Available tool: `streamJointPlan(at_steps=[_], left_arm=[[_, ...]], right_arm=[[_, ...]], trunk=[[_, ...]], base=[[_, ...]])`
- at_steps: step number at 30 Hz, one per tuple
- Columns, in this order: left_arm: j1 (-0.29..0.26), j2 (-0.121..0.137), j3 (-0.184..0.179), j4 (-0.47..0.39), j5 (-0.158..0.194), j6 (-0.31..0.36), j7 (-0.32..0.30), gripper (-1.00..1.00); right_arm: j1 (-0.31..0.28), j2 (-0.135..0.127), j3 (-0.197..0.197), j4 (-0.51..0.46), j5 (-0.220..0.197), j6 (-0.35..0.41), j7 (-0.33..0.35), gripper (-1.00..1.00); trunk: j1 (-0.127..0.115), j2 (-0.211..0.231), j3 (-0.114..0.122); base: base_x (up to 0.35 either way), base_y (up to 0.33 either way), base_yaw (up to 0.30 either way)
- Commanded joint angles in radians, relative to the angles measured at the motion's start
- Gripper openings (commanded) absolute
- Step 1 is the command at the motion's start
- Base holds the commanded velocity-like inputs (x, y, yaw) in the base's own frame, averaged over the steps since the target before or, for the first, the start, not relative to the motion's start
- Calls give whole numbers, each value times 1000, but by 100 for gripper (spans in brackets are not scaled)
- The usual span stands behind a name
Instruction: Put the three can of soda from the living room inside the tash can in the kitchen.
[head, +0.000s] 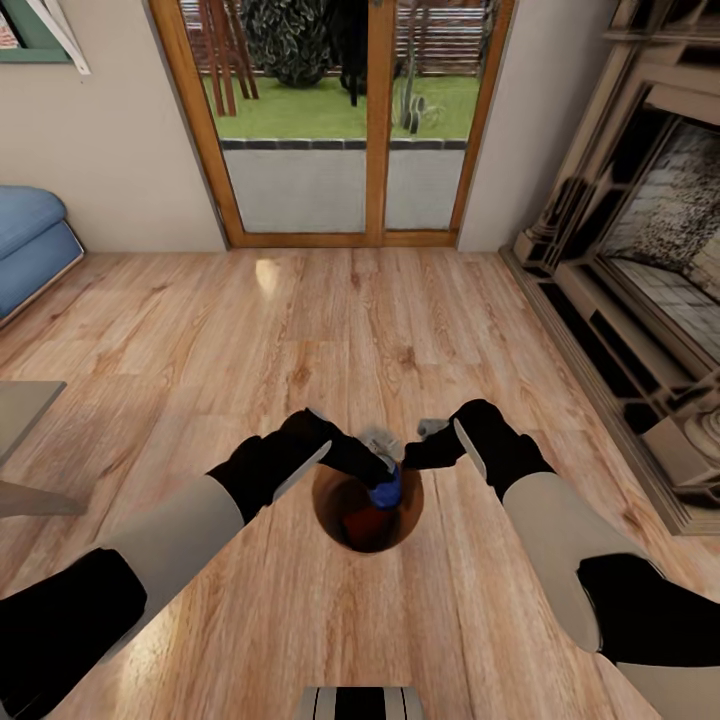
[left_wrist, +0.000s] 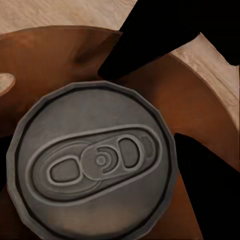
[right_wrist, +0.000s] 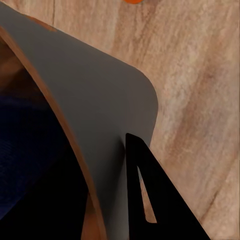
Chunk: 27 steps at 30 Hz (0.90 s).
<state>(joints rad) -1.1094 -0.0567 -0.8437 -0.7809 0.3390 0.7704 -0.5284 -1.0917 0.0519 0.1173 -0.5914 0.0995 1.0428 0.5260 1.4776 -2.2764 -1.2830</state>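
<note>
The tan-brown tash can (head: 345, 532) stands on the plank floor of the living room between my two arms. My left gripper (head: 384, 474) is shut on a blue can of soda (head: 386, 491), held at the bin's mouth. In the left wrist view its silvery top (left_wrist: 95, 162) sits between my black fingers (left_wrist: 165, 35), with the bin's brown inside (left_wrist: 200, 115) behind. Something dark reddish (head: 366, 526) lies inside the bin. My right gripper (head: 424, 447) grips the bin's rim, and its wall (right_wrist: 95, 115) sits against one finger (right_wrist: 160, 205).
Wood-framed glass doors (head: 375, 120) are straight ahead, a fireplace (head: 650, 270) at the right, a blue sofa (head: 30, 250) at the far left and a low grey table corner (head: 20, 420) at the left. An orange speck (right_wrist: 132, 1) lies on the floor.
</note>
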Motion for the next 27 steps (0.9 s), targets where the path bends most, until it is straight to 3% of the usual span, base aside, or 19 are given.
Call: streamJointPlan(at_steps=[1,3,6,9,16,27], left_arm=[[0,1,-17,0,-10,0,0,-100],[0,1,-24,0,-22,0,0,-100],[0,1,-31,0,-80,0,1,-100],[3,1,-32,0,-109,-1,1,-100],[7,2,-36,1,-130,-2,3,-100],[10,2,-37,0,-133,-2,7,-100]], right_arm=[[-3,-2,-2,0,-17,4,3,-100],[-3,-3,-2,-1,-17,4,3,-100],[-5,-2,-3,-2,-17,4,3,-100],[-5,-2,-4,-3,-17,4,3,-100],[-5,-3,-5,-6,-17,4,3,-100],[-12,-2,-7,-10,-18,4,4,-100]], trunk=[[0,0,0],[0,0,0],[0,0,0],[0,0,0],[0,0,0],[0,0,0]], base=[[0,0,0],[0,0,0],[0,0,0],[0,0,0],[0,0,0],[0,0,0]])
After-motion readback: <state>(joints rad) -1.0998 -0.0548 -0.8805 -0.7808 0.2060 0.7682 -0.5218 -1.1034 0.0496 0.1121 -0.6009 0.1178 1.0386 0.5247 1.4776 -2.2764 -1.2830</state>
